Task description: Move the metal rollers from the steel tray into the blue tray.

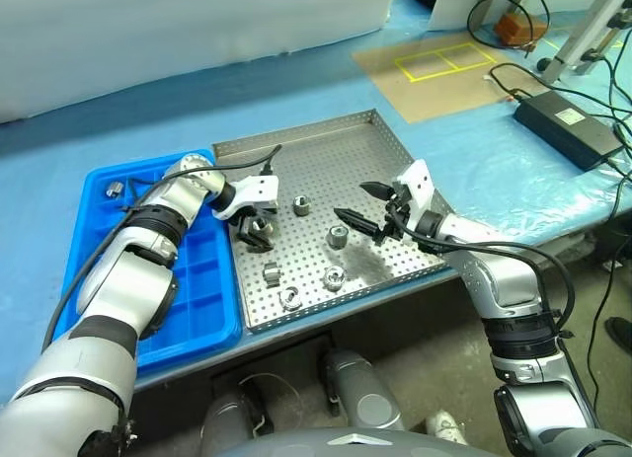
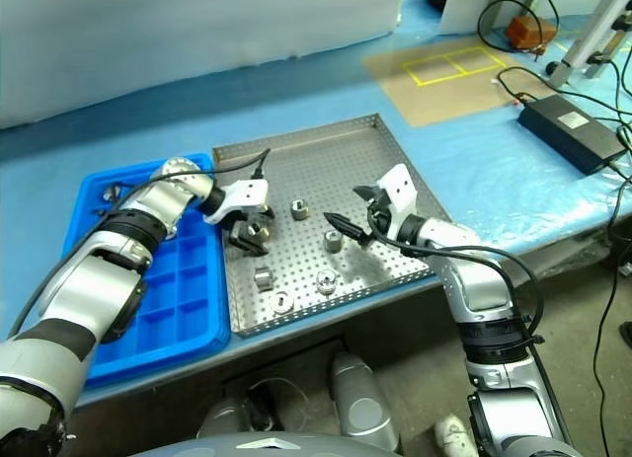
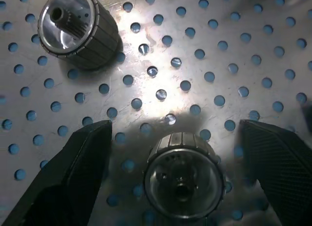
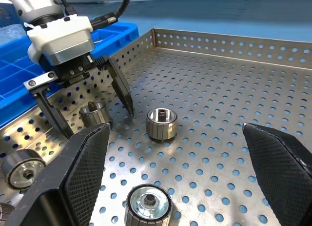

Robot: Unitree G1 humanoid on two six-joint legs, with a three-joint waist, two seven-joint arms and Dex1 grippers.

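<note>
Right now the left gripper (image 1: 257,230) straddles one roller (image 3: 183,174) near the left rim of the steel tray (image 1: 385,141), left of centre in the head view. Its jaws are spread wide, holding nothing; the roller stands on end between them, hole up, a gap on each side. So a plain squeeze looks enough. The right gripper (image 1: 363,204), also wide open and empty, hovers at centre frame above another roller (image 1: 338,237), further from any grasp. One roller (image 1: 116,190) already sits in the blue tray (image 1: 207,324), upper left.
</note>
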